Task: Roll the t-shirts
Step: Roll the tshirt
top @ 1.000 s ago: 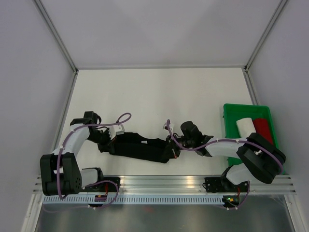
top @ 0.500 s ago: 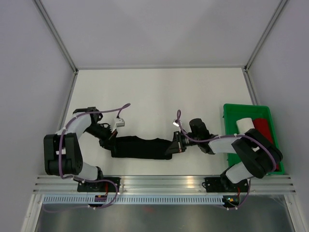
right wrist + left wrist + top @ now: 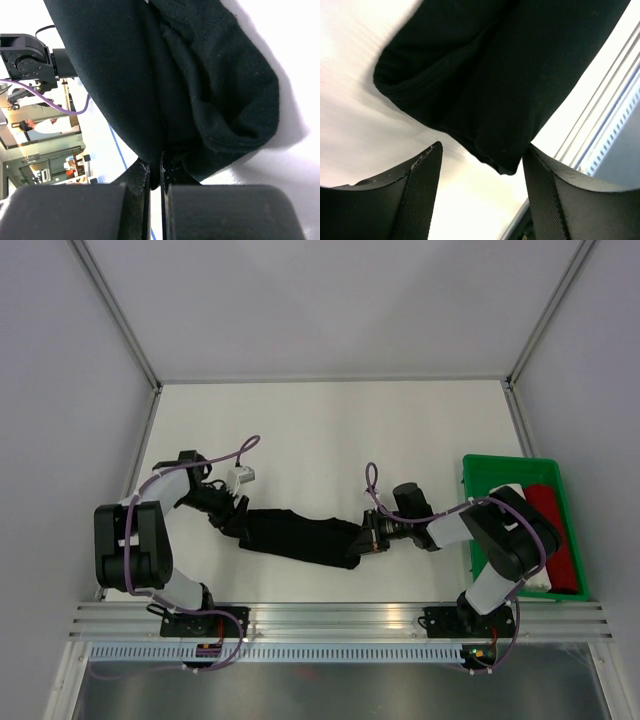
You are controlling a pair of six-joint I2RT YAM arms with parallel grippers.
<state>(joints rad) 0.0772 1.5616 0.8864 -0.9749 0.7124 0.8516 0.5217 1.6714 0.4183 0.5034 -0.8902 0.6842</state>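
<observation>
White bench (image 3: 330, 430), grey walls. Black t-shirt (image 3: 300, 536) lies folded in long band. Left hand (image 3: 480, 192) spread, cloth released; right hand (image 3: 155, 175) pinching right end. Likely next: start rolling from one end.

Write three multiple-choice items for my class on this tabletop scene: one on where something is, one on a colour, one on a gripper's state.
1. Where is the green bin?
A. at the table's right edge
B. at the left edge
C. in the far middle

2. What colour is the shirt stretched between the grippers?
A. white
B. black
C. red

3. How does the left gripper stand?
A. shut on the shirt
B. open, the shirt's end between its fingers
C. out of view

Key:
1 A, the top view shows it beside the right arm.
2 B, all three views show black cloth.
3 B, the left wrist view shows the fingers spread apart, while the right gripper pinches the other end.
</observation>
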